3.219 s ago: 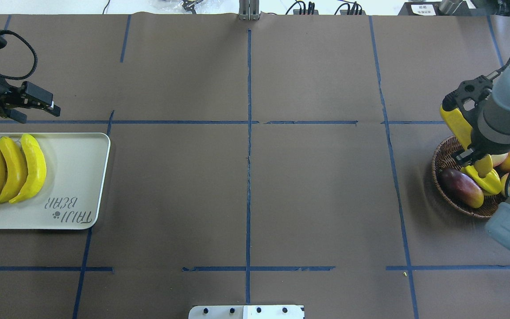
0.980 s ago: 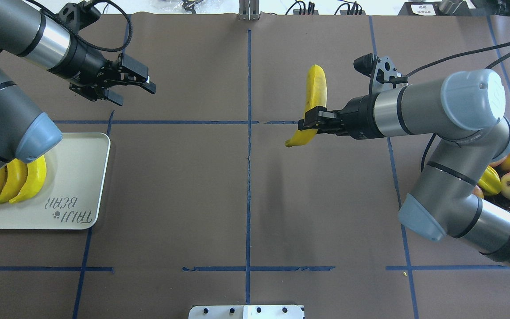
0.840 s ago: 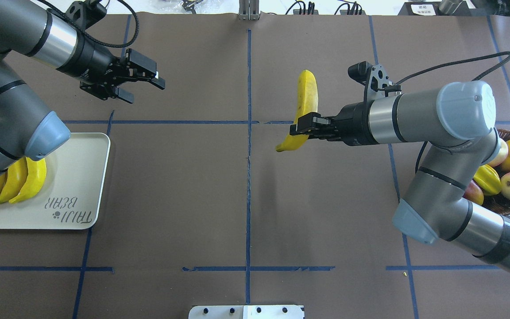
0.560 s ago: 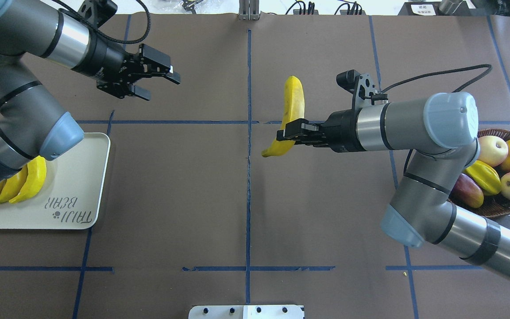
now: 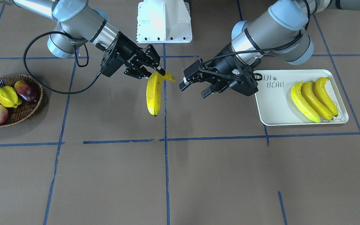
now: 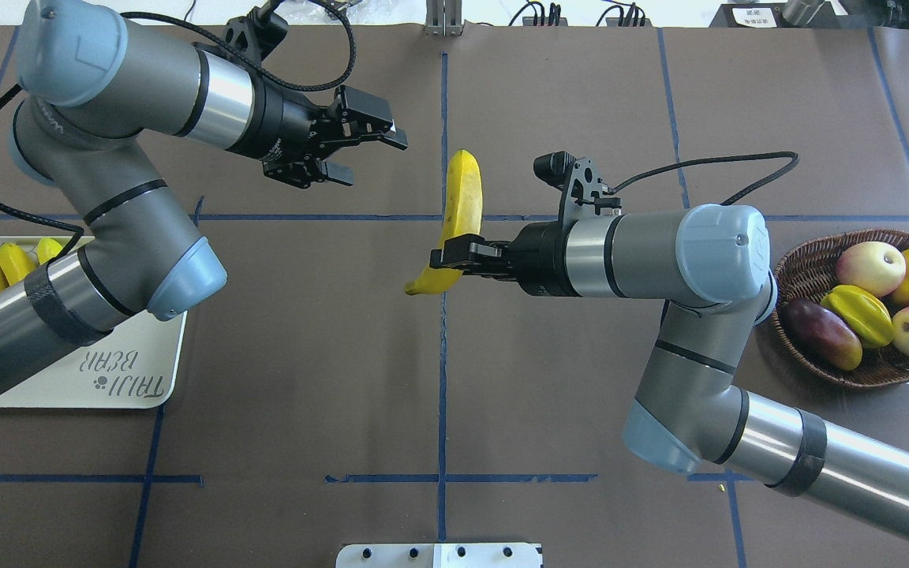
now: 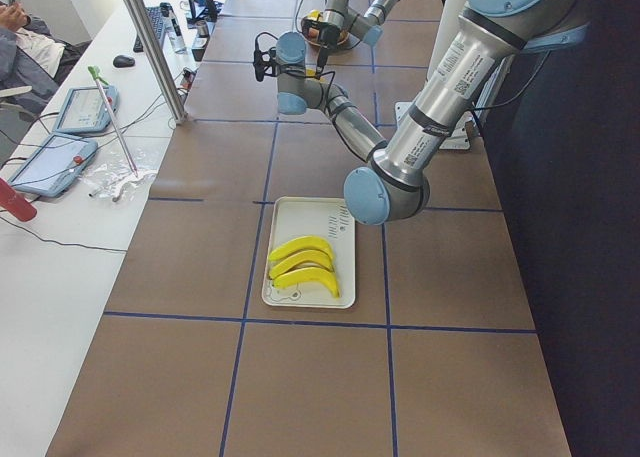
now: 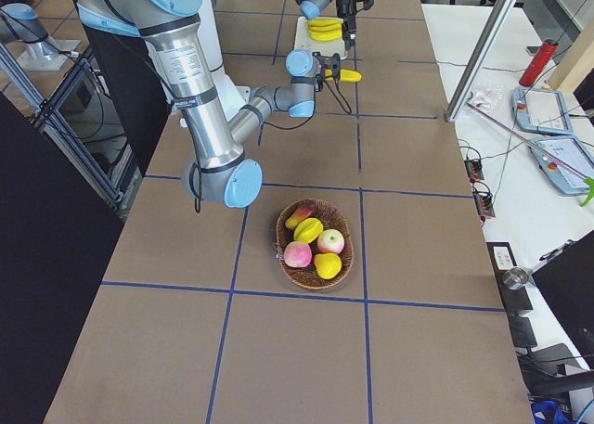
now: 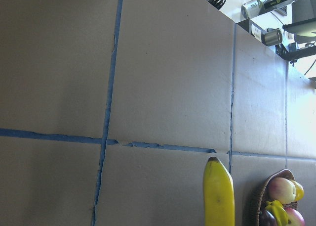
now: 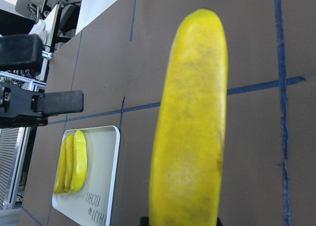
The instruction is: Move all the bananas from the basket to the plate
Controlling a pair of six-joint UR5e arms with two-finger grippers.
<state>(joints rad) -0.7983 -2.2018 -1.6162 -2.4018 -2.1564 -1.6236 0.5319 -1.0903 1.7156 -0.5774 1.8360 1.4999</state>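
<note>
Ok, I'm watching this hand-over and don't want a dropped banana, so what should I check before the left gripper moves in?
1. Right gripper shut on the banana near one end: ok.
2. Left gripper open: ok.
3. Banana's free length bare for a second grip: ok.
4. Left gripper around the banana: not ok, it is beside it and apart.
5. Room on the plate beside the three bananas: ok.
6. Firmness of the right gripper's hold: cannot tell.

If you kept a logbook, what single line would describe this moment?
right gripper: shut on banana, mid-table | left gripper: open, nearby | plate: three bananas | basket: no bananas
</note>
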